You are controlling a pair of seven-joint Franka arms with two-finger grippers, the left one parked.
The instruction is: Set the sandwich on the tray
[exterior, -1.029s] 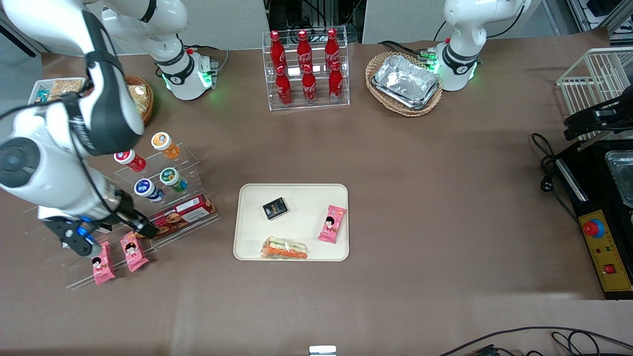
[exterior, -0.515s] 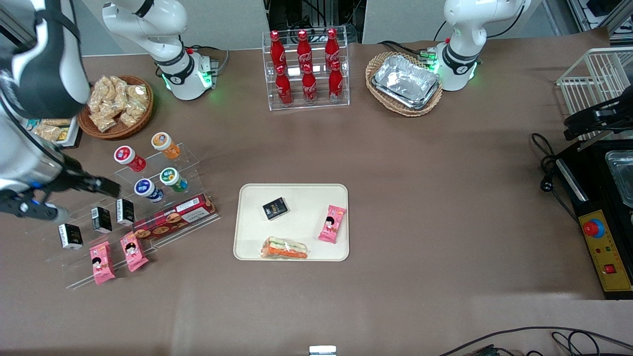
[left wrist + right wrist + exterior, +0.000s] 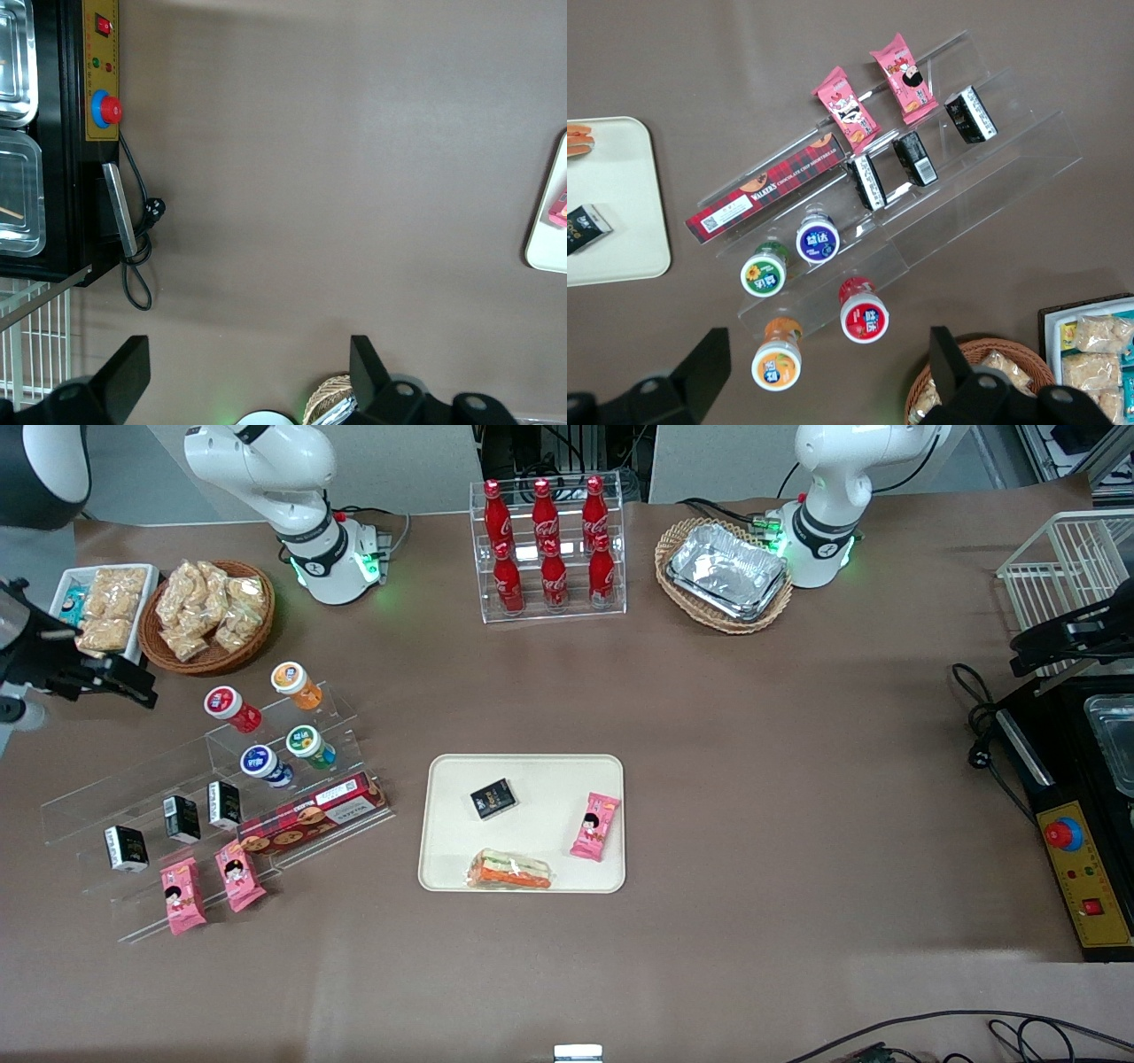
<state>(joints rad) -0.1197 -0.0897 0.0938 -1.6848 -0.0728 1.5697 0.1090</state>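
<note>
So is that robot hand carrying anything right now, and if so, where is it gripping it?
Nothing is held. The hand is open and empty, up above the table near the wicker basket of snacks. The sandwich already lies on the tray.

A brown-covered table fills the scene, lit evenly from above.
</note>
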